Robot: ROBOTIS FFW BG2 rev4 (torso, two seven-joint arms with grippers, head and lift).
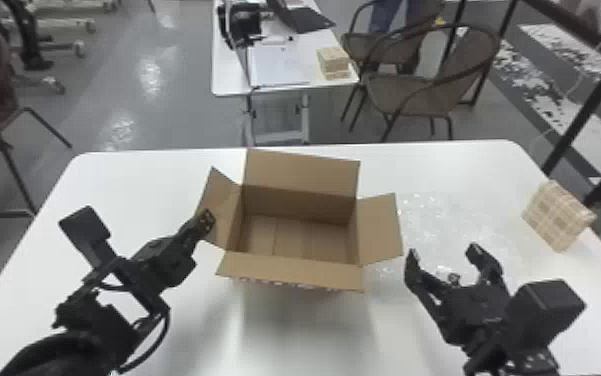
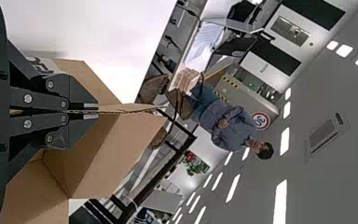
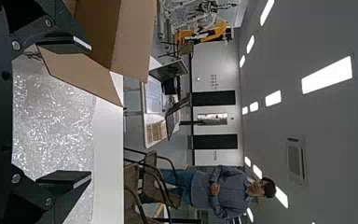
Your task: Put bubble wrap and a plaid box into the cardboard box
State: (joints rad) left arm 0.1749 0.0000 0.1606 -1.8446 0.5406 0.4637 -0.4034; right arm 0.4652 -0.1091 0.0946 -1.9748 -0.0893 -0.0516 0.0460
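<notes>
Box open and empty, both items waiting outside

The cardboard box stands upright on the white table with its flaps folded out, and the floor that shows inside it is bare. Neither half of the packing is done, as far as can be seen. The clear bubble wrap lies spread over the table just beside the box, on the robot's right. The plaid box sits farther out on that side, near the table's right edge and well apart from the carton.

The left gripper is clenched on the left flap, the flap's edge pinched between its two fingers; this probably serves to steady the carton. The right gripper holds nothing, its fingers spread wide above the near part of the bubble wrap, beside the right flap.

Both placements are left. The bubble wrap seems the likelier first item, since the empty gripper is close to it. Being thin and loose, it would probably need to be gathered into a bunch and could snag on the right flap on the way in. The plaid box would call for a longer reach.
</notes>
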